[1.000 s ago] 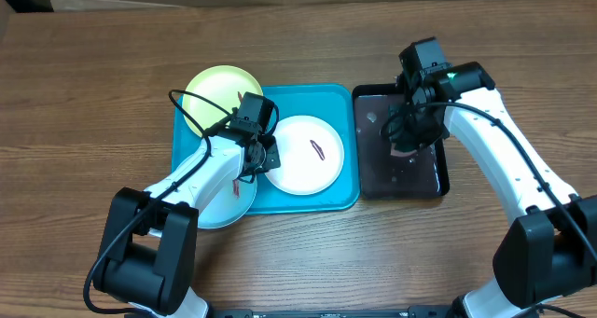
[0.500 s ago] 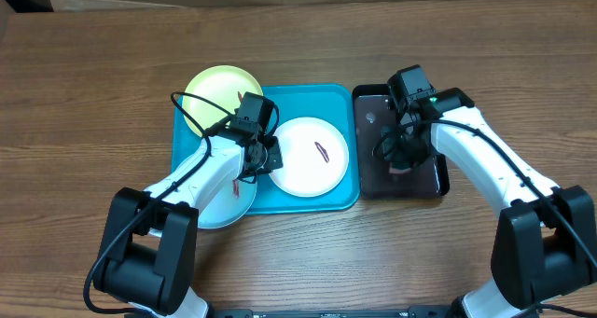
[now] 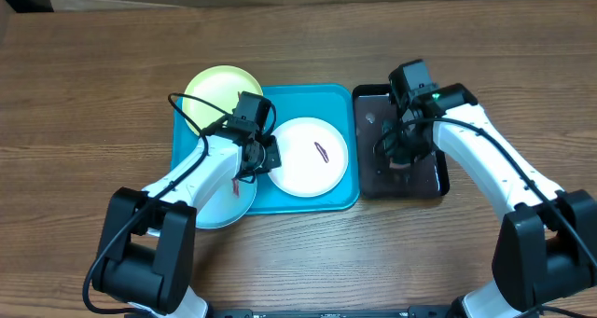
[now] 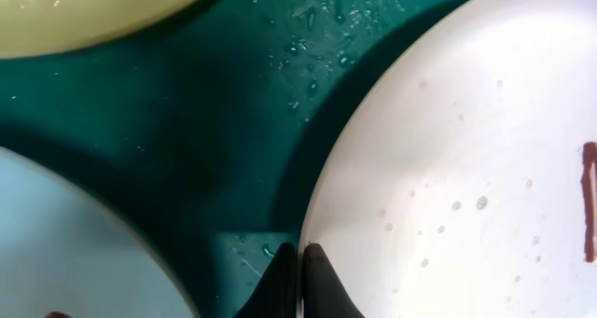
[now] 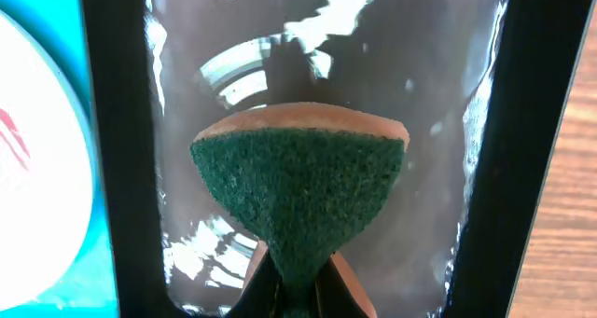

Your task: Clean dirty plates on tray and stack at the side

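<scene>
Left gripper point(image 4: 299, 259) was pinching the rim of the round white plate point(image 4: 448, 169), mid-frame on the rectangular turquoise plastic tray point(image 3: 308, 99). Right gripper point(image 5: 291, 276) was squeezing a green scrub sponge point(image 5: 298, 183) over the narrow glossy black tray point(image 3: 371, 176), centre-right.

You have bare tray point(image 3: 308, 99) floor along the far edge, beyond the white plate point(image 3: 303, 169). Between that plate, the yellow plate point(image 3: 219, 89) and the blue plate point(image 3: 224, 211) there is only a narrow wedge, and your left gripper point(image 4: 300, 262) fills it, pinched on the white rim. The left arm point(image 3: 201, 173) lies across the blue plate. The black tray point(image 3: 373, 178) sits just beside the tray, with the right arm point(image 3: 485, 155) and sponge point(image 5: 298, 197) over it. The table point(image 3: 84, 103) to the left and far side is open.
</scene>
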### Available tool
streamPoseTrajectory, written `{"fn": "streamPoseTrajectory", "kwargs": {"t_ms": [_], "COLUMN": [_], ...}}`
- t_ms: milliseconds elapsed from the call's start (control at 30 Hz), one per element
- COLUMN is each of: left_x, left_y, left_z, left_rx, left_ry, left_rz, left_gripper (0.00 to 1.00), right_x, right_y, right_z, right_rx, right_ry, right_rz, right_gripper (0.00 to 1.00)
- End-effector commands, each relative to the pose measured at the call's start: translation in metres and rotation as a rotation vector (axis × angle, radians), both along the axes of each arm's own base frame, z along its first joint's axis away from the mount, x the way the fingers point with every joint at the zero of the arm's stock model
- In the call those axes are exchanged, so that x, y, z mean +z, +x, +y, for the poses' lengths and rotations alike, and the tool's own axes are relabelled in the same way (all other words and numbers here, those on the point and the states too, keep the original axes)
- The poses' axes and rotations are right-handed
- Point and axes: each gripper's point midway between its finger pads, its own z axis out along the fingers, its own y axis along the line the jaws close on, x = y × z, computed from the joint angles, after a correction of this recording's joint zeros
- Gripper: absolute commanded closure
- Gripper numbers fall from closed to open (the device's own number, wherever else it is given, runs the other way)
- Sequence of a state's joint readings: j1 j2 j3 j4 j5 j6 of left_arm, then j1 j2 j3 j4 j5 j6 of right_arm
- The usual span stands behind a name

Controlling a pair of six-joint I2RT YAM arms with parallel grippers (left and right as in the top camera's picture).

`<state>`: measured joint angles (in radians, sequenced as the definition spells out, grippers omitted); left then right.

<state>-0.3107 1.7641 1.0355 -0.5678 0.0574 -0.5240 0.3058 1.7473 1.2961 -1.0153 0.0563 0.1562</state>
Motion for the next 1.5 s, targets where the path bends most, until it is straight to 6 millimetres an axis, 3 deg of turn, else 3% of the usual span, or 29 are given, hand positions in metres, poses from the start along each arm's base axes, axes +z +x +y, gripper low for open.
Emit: {"fn": "streamPoseTrajectory", "kwargs": {"t_ms": [0, 233, 500, 667, 867, 1033, 1167, 1300, 1467], "left_x": [0.003, 0.003, 0.004, 0.004, 0.004, 0.004, 0.003, 0.003, 0.003], "left_y": [0.007, 0.009, 0.007, 0.007, 0.007, 0.007, 0.006, 0.005, 0.005], "left_z": [0.004, 0.01, 0.004, 0.004, 0.004, 0.004, 0.005, 0.005, 0.005], "left_rx": [0.036, 0.054, 0.045, 0.044, 0.044, 0.044, 0.044, 0.045, 0.045], "left_ry": [-0.027, -0.037, -0.068, -0.067, -0.067, -0.067, -0.066, -0.065, -0.065], "left_rz": [-0.002, 0.004, 0.013, 0.013, 0.014, 0.014, 0.018, 0.02, 0.02], "left_gripper": [0.96, 0.96, 0.96, 0.96, 0.96, 0.96, 0.96, 0.96, 0.96], "right_x": [0.024, 0.082, 0.094, 0.08, 0.044, 0.016, -0.001, -0.01, -0.03], "right_y": [0.011, 0.028, 0.031, 0.029, 0.039, 0.039, 0.046, 0.048, 0.041], "right_z": [-0.001, 0.041, 0.105, 0.13, 0.138, 0.148, 0.141, 0.135, 0.148], "right_rx": [-0.011, 0.044, 0.23, 0.299, 0.331, 0.363, 0.353, 0.345, 0.377], "right_ry": [0.01, 0.211, 0.426, 0.355, -0.007, -0.134, -0.224, -0.262, -0.196], "right_rz": [-0.062, -0.122, -0.181, -0.228, -0.327, -0.334, -0.337, -0.331, -0.269], "right_gripper": [0.96, 0.96, 0.96, 0.96, 0.96, 0.96, 0.96, 0.96, 0.96]}}
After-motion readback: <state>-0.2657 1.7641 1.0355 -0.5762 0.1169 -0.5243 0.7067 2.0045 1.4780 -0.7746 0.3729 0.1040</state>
